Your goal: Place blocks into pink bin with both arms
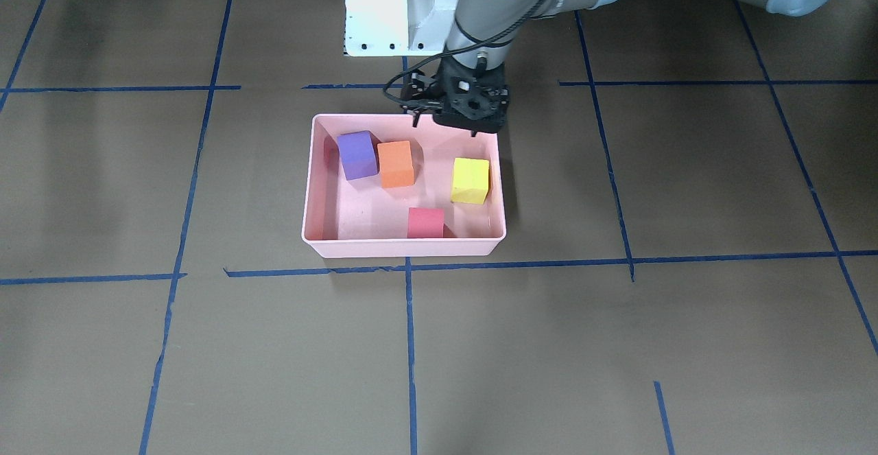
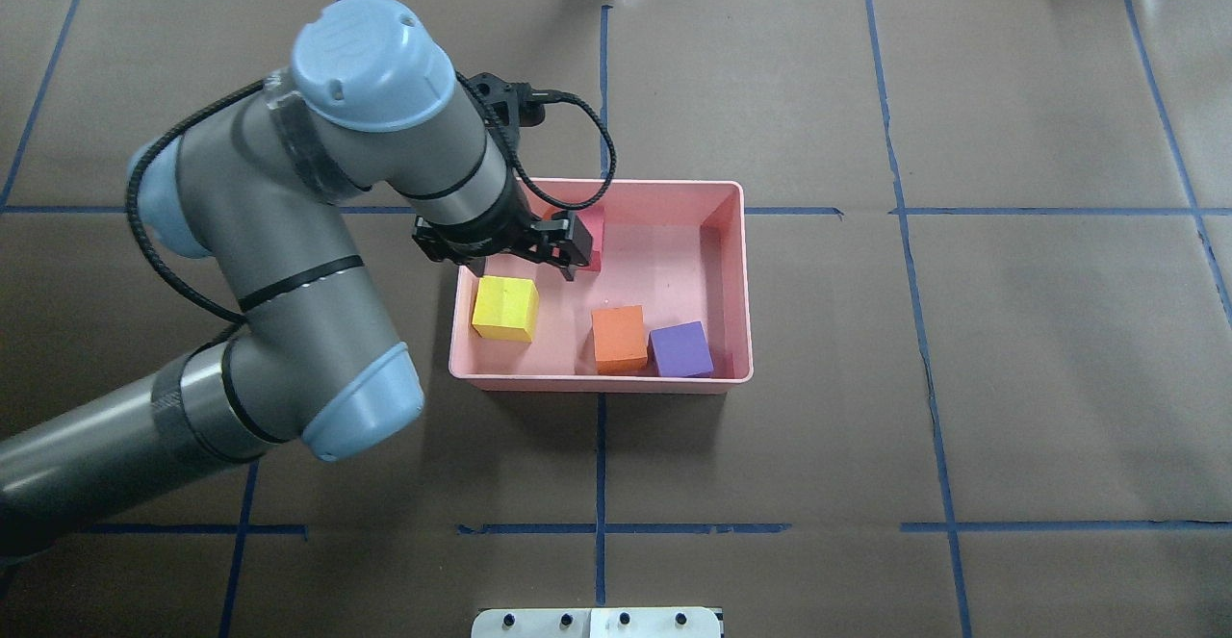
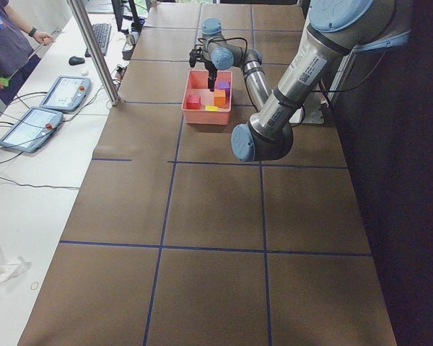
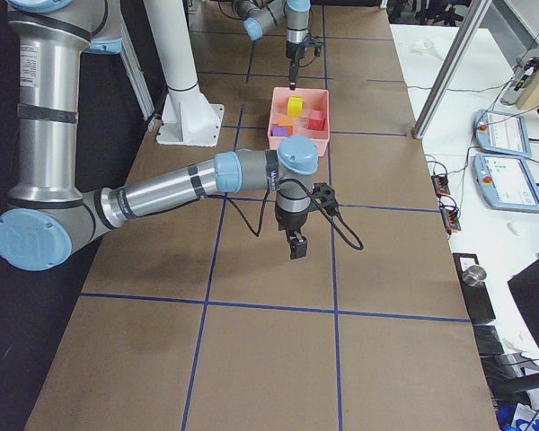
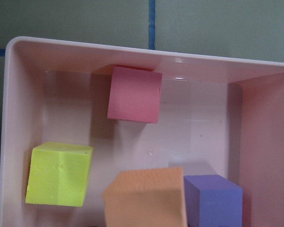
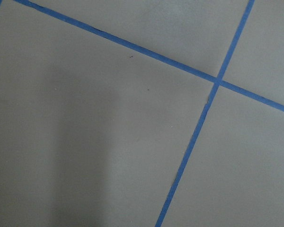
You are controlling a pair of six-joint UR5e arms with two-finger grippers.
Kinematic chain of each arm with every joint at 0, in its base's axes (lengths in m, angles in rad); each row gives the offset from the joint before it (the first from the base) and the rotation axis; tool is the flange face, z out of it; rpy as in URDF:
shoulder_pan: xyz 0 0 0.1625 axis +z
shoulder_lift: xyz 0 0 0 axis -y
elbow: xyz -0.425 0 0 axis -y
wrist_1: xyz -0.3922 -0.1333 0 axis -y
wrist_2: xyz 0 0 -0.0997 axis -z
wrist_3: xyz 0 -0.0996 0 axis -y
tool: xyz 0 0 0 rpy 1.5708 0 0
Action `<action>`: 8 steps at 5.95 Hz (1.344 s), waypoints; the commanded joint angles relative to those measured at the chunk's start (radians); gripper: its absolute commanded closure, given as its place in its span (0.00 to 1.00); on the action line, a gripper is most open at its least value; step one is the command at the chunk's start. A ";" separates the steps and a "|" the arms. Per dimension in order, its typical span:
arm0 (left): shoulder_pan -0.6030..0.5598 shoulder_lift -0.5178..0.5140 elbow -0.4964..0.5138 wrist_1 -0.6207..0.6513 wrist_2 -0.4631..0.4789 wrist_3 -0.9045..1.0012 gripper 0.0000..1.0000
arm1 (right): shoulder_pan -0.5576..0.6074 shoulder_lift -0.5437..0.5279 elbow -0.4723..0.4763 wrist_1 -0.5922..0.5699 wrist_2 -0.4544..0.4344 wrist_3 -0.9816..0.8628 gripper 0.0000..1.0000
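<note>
- Brown paper is covering the bench (image 4: 251, 359), with blue tape lines crossing it in a grid.
- Nearest in the right-end view, the right gripper (image 4: 296, 252) is hanging over the bench, well apart from the bin. I cannot tell how its jaws are standing.
- Beyond it, the pink bin (image 2: 746, 272) is holding all four cubes. The purple block (image 2: 680, 349) is sitting just beside the orange block (image 2: 619, 338), the yellow block (image 2: 504, 308) is lying apart, and the red block (image 2: 594, 226) is resting against the wall away from the robot.
- Farthest, the left gripper (image 1: 444, 125) is hovering above the bin, jaws spread and empty.
- These cubes are looking like light, soft, matte foam, so they are likely needing only a gentle pinch across two opposite flat faces.
</note>
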 commanded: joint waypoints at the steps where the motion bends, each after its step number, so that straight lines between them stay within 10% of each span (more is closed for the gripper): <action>1: -0.197 0.146 -0.047 0.077 -0.119 0.386 0.00 | 0.036 -0.054 -0.001 0.004 -0.001 -0.005 0.00; 5: -0.696 0.543 -0.015 0.097 -0.252 1.039 0.00 | 0.079 -0.072 -0.085 0.006 0.089 -0.003 0.00; 8: -0.812 0.786 -0.004 0.087 -0.250 1.195 0.00 | 0.093 -0.060 -0.106 0.007 0.083 0.006 0.00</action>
